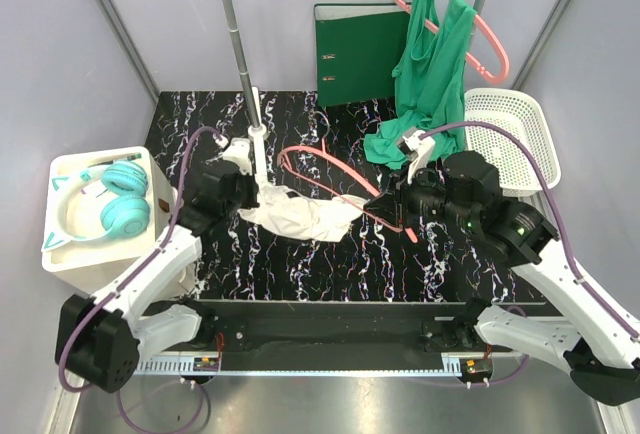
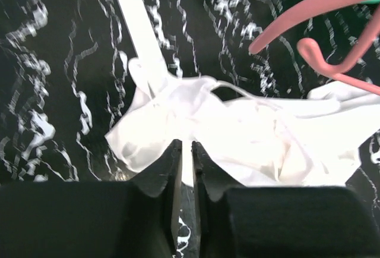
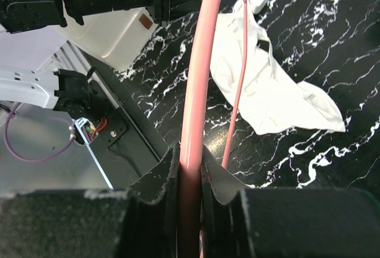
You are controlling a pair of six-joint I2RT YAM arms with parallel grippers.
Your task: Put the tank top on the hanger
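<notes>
The white tank top [image 1: 305, 216] lies crumpled on the black marbled table. My left gripper [image 1: 250, 201] is at its left end, nearly shut above the cloth [image 2: 237, 133], with nothing between the jaws [image 2: 186, 149]. The thin light-pink hanger [image 1: 325, 166] lies tilted over the tank top. My right gripper [image 1: 387, 204] is shut on the hanger's bar at its right end. In the right wrist view the bar [image 3: 199, 74] runs straight up from the gripper [image 3: 190, 154], past the tank top [image 3: 267, 91]. The hanger's pink ends show in the left wrist view [image 2: 323, 8].
A white rack pole [image 1: 240, 54] stands at the back, its foot [image 2: 139, 26] beside the tank top. A thicker salmon hanger [image 1: 480, 29] with green cloth [image 1: 430, 74] hangs at back right. Green binder [image 1: 355, 49], white basket [image 1: 515, 134], teal headphones [image 1: 115, 204] on a white box.
</notes>
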